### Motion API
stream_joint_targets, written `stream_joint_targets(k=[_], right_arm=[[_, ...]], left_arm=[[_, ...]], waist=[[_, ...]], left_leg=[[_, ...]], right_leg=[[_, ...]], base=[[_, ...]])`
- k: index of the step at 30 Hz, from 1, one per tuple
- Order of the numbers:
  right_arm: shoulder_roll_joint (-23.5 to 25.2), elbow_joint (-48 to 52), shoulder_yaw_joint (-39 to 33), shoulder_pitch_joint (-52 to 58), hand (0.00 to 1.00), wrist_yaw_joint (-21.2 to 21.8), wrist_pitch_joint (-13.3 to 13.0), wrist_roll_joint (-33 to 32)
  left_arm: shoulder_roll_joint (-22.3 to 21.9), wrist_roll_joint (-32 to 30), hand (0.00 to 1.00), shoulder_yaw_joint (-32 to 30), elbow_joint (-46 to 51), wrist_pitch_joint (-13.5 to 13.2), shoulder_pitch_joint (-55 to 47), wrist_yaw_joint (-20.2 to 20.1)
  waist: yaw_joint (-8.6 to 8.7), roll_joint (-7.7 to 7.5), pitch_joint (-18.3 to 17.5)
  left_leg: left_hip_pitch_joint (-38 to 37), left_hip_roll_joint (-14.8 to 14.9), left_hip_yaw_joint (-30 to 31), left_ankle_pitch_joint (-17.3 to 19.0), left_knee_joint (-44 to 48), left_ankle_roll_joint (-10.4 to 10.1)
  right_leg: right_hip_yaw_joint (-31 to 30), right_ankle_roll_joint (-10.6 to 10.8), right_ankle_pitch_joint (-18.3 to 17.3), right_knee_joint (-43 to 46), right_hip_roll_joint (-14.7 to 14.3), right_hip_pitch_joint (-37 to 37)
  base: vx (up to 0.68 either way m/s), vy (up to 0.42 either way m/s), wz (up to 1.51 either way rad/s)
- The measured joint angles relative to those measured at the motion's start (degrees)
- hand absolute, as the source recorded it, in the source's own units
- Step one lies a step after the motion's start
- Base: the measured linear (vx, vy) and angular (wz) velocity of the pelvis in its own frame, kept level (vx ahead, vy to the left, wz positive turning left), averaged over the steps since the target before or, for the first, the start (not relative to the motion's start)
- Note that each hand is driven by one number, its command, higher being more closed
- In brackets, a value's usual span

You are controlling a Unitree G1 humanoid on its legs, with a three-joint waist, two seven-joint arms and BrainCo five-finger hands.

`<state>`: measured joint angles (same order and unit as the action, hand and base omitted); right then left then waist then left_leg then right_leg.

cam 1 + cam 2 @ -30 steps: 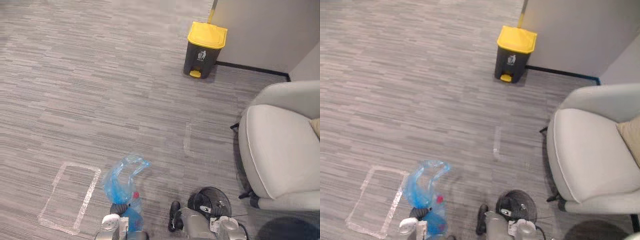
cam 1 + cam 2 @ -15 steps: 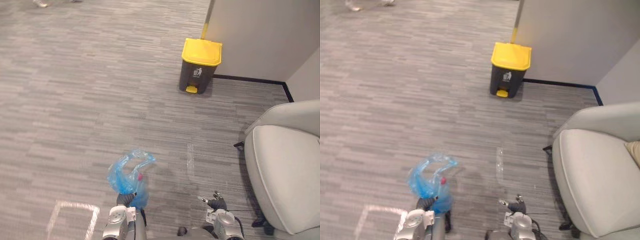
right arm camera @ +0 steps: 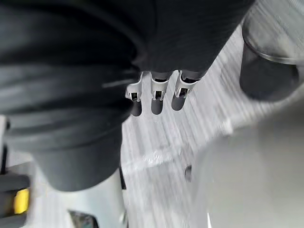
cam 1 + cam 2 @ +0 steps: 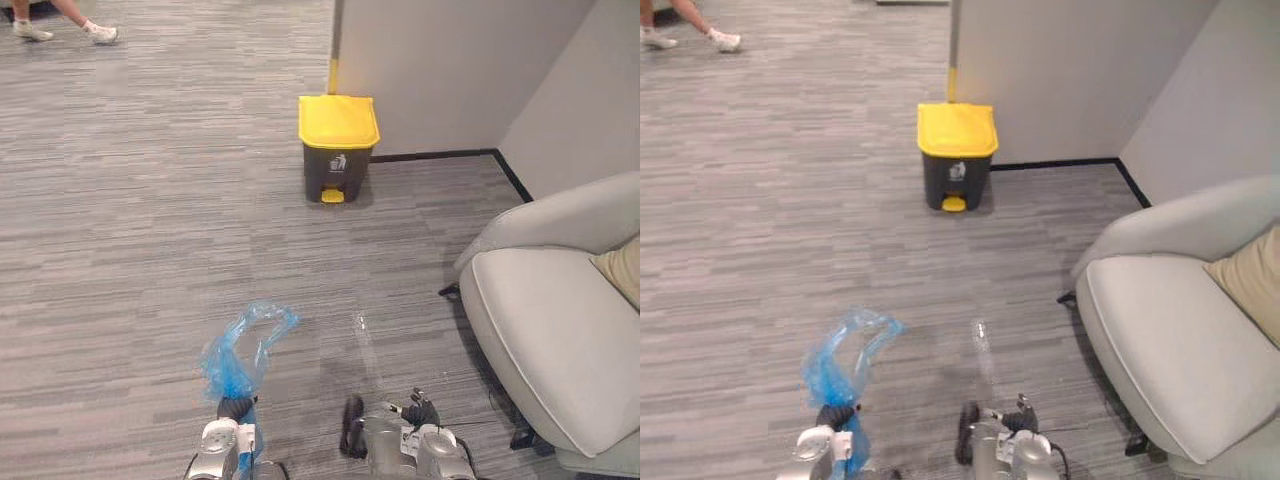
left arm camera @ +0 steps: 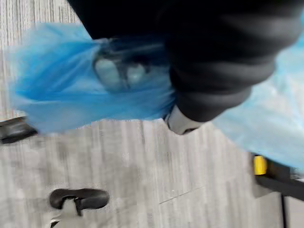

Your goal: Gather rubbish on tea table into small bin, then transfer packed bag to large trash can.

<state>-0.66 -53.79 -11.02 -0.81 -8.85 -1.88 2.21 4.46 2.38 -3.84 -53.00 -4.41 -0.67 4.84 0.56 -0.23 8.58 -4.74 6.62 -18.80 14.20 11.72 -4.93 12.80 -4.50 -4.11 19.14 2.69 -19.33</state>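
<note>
Blue rubbish bag (image 4: 240,345) sits clenched in our left hand (image 4: 236,408); our right hand (image 3: 156,97) hangs slack, empty. Yellow-lidded trash can (image 4: 338,148) stands well ahead of the left hand; we should grip firmly, approach squarely.

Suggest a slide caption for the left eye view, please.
Left hand holds blue bag, yellow-lidded trash can ahead by the wall.

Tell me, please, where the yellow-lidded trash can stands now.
In the left eye view, the trash can stands on the carpet ahead, against the end of the wall. It is well beyond the blue bag and left of the grey armchair.
</note>
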Motion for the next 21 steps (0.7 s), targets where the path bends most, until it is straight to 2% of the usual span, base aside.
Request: stream_joint_targets(k=[1,2,3,4,6,8,10,11,12,13,15,16,18,20,21], right_arm=[[0.04,0.01,-0.27,0.06,0.0,-0.04,0.05,0.0],[0.53,0.24,-0.34,1.17,0.0,-0.07,0.25,-0.01],[0.63,0.65,-0.17,1.4,0.0,-0.1,0.23,0.0],[0.6,1.39,0.71,1.8,0.0,-0.12,0.2,-0.08],[0.94,1.41,1.22,0.78,0.0,-0.09,0.17,-0.11],[1.23,1.82,1.14,0.18,0.0,-0.09,0.16,-0.11],[2.13,3.12,-0.3,0.05,0.0,-0.3,0.24,-0.14],[2.15,3.16,-0.52,0.11,0.0,-0.34,0.24,-0.13],[2.05,3.16,-1.23,0.29,0.0,-0.53,0.27,-0.12],[0.93,2.82,-1.55,0.46,0.0,-0.79,0.29,-0.11],[1.71,1.66,-1.37,0.31,0.0,-0.78,0.49,-0.09],[2.58,1.09,-1.85,0.7,0.0,-0.8,0.63,-0.06],[2.96,1.15,-1.85,0.61,0.0,-0.74,0.66,-0.05],[2.95,1.19,-1.8,0.91,0.0,-0.67,0.62,0.05],[2.96,1.18,-1.67,1.42,0.0,-0.6,0.66,0.12]], left_arm=[[-0.21,0.0,1.0,-0.38,0.01,0.01,0.0,0.0],[-1.25,0.01,1.0,-2.02,0.57,0.02,-0.18,0.0],[-1.46,0.01,1.0,-2.04,0.99,-0.02,-0.32,-0.01],[-2.27,0.02,1.0,-2.01,3.12,-0.19,-1.18,-0.12],[-2.91,0.04,1.0,-1.99,4.29,-0.2,-2.1,-0.12],[-3.34,0.06,1.0,-1.96,4.83,-0.18,-2.35,-0.16],[-4.25,0.05,1.0,-2.82,5.3,-0.17,-2.14,-0.15],[-4.4,0.06,1.0,-3.02,5.39,-0.19,-2.04,-0.16],[-4.94,0.08,1.0,-3.08,5.39,-0.2,-1.9,-0.13],[-5.8,0.12,1.0,-3.09,5.05,-0.23,-2.25,-0.11],[-5.43,0.16,1.0,-3.09,4.38,-0.21,-2.31,-0.07],[-4.98,0.16,1.0,-3.12,4.13,-0.19,-1.59,-0.05],[-4.65,0.14,1.0,-3.02,4.04,-0.18,-1.73,-0.05],[-4.41,0.13,1.0,-2.54,4.08,-0.15,-2.25,-0.02],[-3.75,0.12,1.0,-1.21,3.99,-0.01,-2.48,-0.04]], waist=[[0.05,0.14,0.1],[0.25,0.44,0.32],[0.16,0.64,0.49],[-0.94,0.95,0.68],[-1.69,0.65,0.45],[-2.43,0.4,0.23],[-3.4,-0.09,0.73],[-3.47,-0.17,0.77],[-3.75,0.02,0.6],[-4.16,1.31,-0.06],[-3.91,-0.42,-0.69],[-4.18,-1.57,-0.9],[-4.41,-1.57,-0.9],[-4.2,-0.88,-0.94],[-4.06,-0.64,-0.74]], left_leg=[[0.49,0.48,0.61,0.04,2.05,-0.03],[4.62,3.81,2.72,-0.26,16.92,-0.29],[6.13,4.99,3.36,-0.79,21.98,-0.5],[10.9,8.77,3.71,-0.17,35.99,0.32],[15.98,10.14,3.2,0.82,41.68,0.69],[19.49,10.17,1.74,1.7,39.26,1.53],[22.7,8.38,-1.13,1.8,26.68,2.0],[23.03,7.62,-1.04,1.36,23.84,1.95],[22.84,5.52,-0.52,-2.15,13.97,1.17],[22.06,4.16,1.34,-11.54,6.45,1.88],[21.39,1.33,0.32,-10.32,5.92,3.62],[20.94,-0.5,-1.13,-7.8,7.76,4.79],[18.82,-1.45,-2.35,-5.24,8.71,5.58],[15.16,-1.77,-2.82,-2.66,8.01,5.56],[12.22,-1.91,-3.07,-0.92,7.44,5.47]], right_leg=[[0.37,-0.34,-0.34,-0.1,-0.1,0.71],[1.75,-0.88,-1.55,-2.33,-1.16,6.07],[2.03,-1.03,-1.93,-3.04,-1.64,7.66],[1.64,-1.79,-3.84,-4.32,-3.14,11.89],[0.34,-1.55,-5.74,-4.49,-3.44,14.9],[-1.03,-0.76,-6.3,-5.57,-3.07,16.76],[-2.53,1.17,-6.95,-7.63,-0.88,19.58],[-2.69,1.79,-7.21,-7.89,-0.35,19.89],[-3.36,3.7,-7.97,-8.52,0.82,20.74],[-4.96,6.01,-9.09,-8.6,0.87,21.02],[-5.72,7.15,-9.19,-9.62,3.38,21.67],[-6.16,8.43,-8.9,-10.56,5.6,23.39],[-7.21,9.48,-8.33,-8.11,7.0,24.03],[-8.6,10.81,-8.11,2.91,7.89,21.08],[-9.4,13.92,-7.11,16.77,8.84,15.43]], base=[[0.58,-0.196,0.22],[0.34,-0.115,0.35],[0.46,-0.079,0.21],[0.26,0.012,-0.11],[0.35,0.048,-0.34],[0.3,0.096,-0.4],[0.33,0.169,-0.23],[0.34,0.225,-0.11],[0.37,0.288,-0.28],[0.38,0.315,-0.3],[0.36,0.263,-0.01],[0.41,0.246,0.1],[0.44,0.263,-0.19],[0.35,0.194,-0.28],[0.16,0.08,-0.11]])
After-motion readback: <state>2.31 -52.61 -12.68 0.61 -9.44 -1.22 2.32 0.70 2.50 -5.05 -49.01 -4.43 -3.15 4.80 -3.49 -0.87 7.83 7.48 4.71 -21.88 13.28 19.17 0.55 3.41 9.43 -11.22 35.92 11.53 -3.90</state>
